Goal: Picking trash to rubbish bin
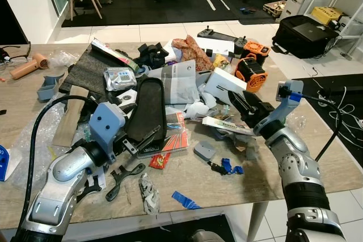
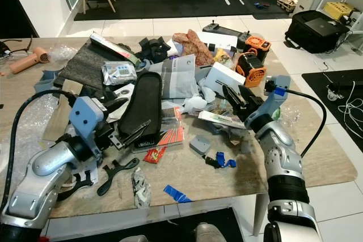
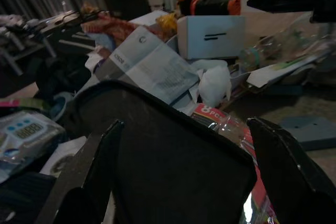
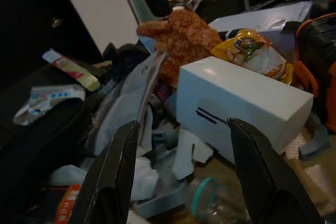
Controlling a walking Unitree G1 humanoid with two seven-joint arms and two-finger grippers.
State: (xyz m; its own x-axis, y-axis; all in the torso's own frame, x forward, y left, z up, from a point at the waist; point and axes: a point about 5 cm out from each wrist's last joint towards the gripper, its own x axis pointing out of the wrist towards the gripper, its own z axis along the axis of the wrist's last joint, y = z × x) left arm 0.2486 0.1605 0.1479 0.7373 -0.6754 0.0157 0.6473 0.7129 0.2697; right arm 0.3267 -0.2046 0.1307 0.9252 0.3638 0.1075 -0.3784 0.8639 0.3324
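Note:
Trash is strewn over the wooden table (image 1: 238, 188): a white box (image 1: 224, 86), a grey leaflet (image 1: 178, 80), crumpled white paper (image 1: 195, 109), a red packet (image 1: 176, 140) and a clear plastic bottle (image 4: 210, 203). My left gripper (image 1: 139, 120) is open, its fingers on either side of the near end of a long black case (image 1: 148, 106); the left wrist view shows the black case (image 3: 168, 150) between them. My right gripper (image 1: 241, 101) hangs open just short of the white box (image 4: 236, 103), pointing at it and holding nothing.
An orange and black tool (image 1: 249, 73) stands behind the white box. A hair dryer (image 1: 25, 69) lies at the far left, blue tape scraps (image 1: 184, 199) near the front edge. A black bag (image 1: 306, 32) sits on the floor to the right.

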